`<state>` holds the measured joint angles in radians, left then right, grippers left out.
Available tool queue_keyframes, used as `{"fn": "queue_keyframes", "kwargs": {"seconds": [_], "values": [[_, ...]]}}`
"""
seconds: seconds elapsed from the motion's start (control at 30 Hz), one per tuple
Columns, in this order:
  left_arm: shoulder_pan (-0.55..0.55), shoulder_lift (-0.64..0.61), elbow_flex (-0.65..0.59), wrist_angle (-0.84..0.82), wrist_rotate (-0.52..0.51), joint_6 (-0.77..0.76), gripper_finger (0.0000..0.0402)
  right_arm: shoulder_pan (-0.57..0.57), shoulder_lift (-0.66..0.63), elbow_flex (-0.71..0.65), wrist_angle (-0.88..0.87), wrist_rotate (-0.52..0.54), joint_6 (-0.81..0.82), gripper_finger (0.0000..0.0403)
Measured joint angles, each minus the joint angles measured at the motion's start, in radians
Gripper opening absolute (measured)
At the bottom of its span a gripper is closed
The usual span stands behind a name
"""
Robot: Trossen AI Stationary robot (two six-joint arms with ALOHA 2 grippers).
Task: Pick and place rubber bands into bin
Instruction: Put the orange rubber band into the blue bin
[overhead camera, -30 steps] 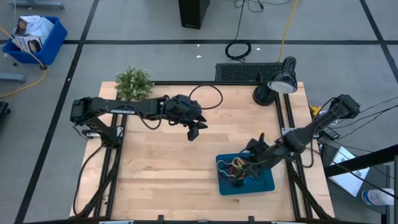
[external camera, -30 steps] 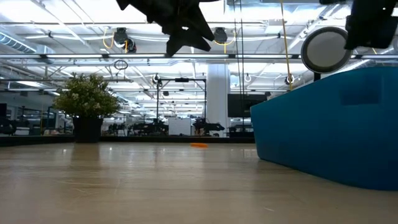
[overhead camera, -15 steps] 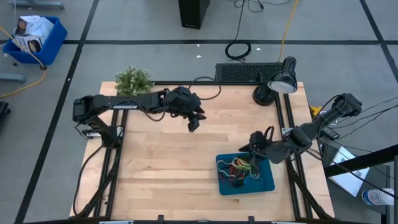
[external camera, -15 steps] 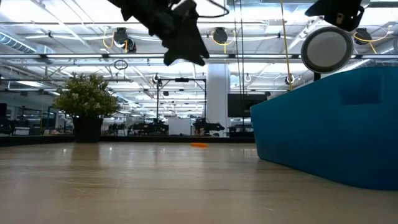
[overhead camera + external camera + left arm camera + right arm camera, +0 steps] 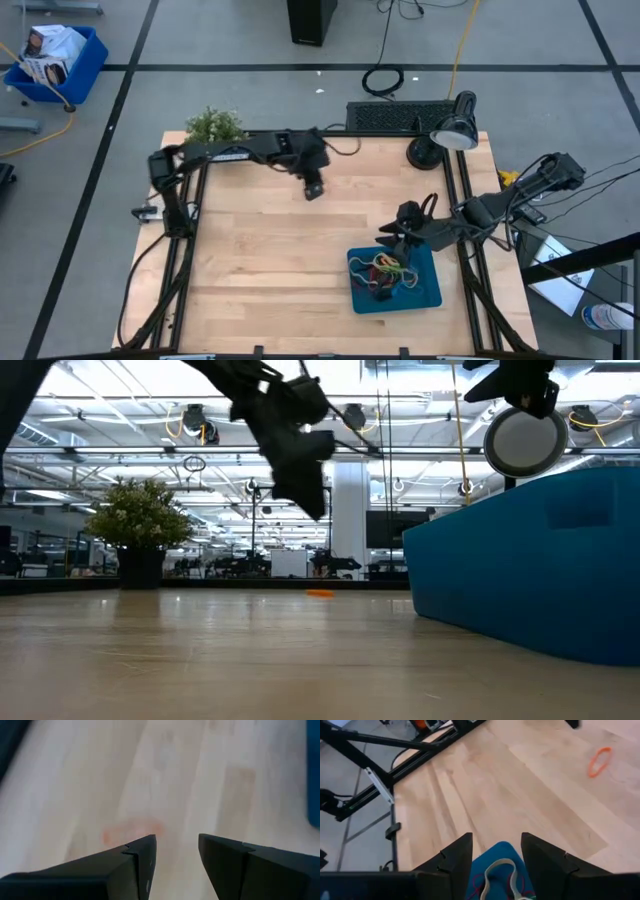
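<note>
The teal bin (image 5: 430,297) sits at the table's near right and holds a tangle of rubber bands (image 5: 385,272). One orange rubber band (image 5: 599,761) lies flat on the wood farther back; the low view shows it (image 5: 320,593) well behind the bin's wall (image 5: 530,570). My left gripper (image 5: 313,190) hangs open above the table's far middle, slanting down, with a blurred orange patch (image 5: 132,831) just beyond its fingers. My right gripper (image 5: 392,240) is open over the bin's far edge, nothing between its fingers; a pale band (image 5: 500,869) lies in the bin below.
A potted plant (image 5: 213,127) stands at the far left corner and a desk lamp (image 5: 448,135) at the far right. A black mat (image 5: 395,115) lies past the far edge. Bare wood spreads over the table's left and near parts.
My left gripper has swung toward the table's far edge, come down and tipped steeper, staying open. My right gripper has risen from the bin and drawn back toward the far edge, turning as it went, still open. The bands in the bin lie as before.
</note>
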<state>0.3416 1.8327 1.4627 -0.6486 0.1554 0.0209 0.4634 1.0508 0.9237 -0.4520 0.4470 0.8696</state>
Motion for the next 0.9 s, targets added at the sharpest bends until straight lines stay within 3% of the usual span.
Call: {"fn": "queue_keyframes", "kwargs": {"seconds": [0.23,0.5,0.9], "values": [[-0.018,0.132,0.119,-0.090,-0.045,0.085,0.0154,-0.016,0.000,0.000,0.020,-0.001,0.008,0.0163],[-0.031,0.218,0.119,-0.075,-0.107,0.029,0.0154,-0.031,0.001,0.000,0.052,-0.002,0.036,0.0161],[-0.037,0.277,0.119,-0.019,-0.124,0.073,0.0154,-0.086,0.001,0.000,0.159,-0.002,0.035,0.0162]]}}
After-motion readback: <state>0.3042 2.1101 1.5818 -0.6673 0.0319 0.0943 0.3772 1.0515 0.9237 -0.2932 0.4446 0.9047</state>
